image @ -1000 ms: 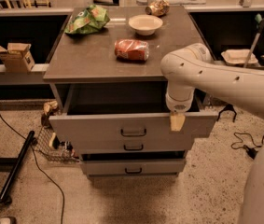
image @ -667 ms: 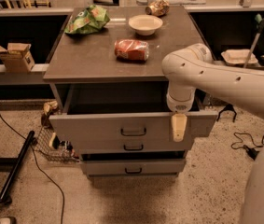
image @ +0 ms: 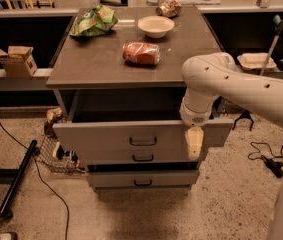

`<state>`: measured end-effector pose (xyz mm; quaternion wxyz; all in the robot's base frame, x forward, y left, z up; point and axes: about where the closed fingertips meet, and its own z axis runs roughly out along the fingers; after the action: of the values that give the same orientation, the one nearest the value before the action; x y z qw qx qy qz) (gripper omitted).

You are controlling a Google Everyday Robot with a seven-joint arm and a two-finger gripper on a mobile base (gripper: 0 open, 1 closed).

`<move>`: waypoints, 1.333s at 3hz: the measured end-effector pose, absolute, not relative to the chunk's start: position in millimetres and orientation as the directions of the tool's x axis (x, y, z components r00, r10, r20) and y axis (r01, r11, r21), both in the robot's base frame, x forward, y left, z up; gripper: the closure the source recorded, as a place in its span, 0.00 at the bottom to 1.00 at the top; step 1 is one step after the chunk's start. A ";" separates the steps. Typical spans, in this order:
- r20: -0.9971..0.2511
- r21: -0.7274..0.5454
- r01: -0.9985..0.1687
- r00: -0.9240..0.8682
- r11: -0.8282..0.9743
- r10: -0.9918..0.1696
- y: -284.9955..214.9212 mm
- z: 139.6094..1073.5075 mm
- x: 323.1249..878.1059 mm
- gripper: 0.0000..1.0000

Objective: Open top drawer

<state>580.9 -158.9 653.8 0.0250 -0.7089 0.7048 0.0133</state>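
Observation:
The top drawer (image: 101, 135) is a wide grey drawer with a small black loop handle (image: 143, 142) at its centre. It stands pulled out from the cabinet, with a dark gap behind its front. Two narrower grey drawers (image: 142, 178) with the same handles sit below it, the bottom one pulled out a little. My gripper (image: 194, 144) hangs from the white arm (image: 241, 86), which reaches in from the right. The gripper points down in front of the right part of the top drawer's front, to the right of the handle and apart from it.
The cabinet top (image: 101, 64) holds a green bag (image: 93, 21), a white bowl (image: 155, 26), a red can (image: 141, 53) on its side and a crumpled packet (image: 168, 8). A wire basket (image: 53, 154), a black pole (image: 17, 179) and cables lie on the floor at left.
My gripper has dropped a little lower and slightly to the right along the drawer front. The top drawer stays pulled out about as far as before.

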 end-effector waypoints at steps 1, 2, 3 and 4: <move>-0.066 0.053 -0.997 0.053 -0.056 -0.996 -152.2 649.0 561.7 0.00; -0.035 0.129 -0.988 0.085 -0.089 -0.996 -148.4 635.5 546.5 0.00; 0.004 0.149 -0.984 0.101 -0.099 -0.995 -148.2 637.9 535.6 0.18; 0.033 0.134 -0.986 0.101 -0.095 -0.994 -148.5 645.3 530.1 0.41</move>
<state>530.1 -148.5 645.3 -0.0609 -0.7393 0.6698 0.0326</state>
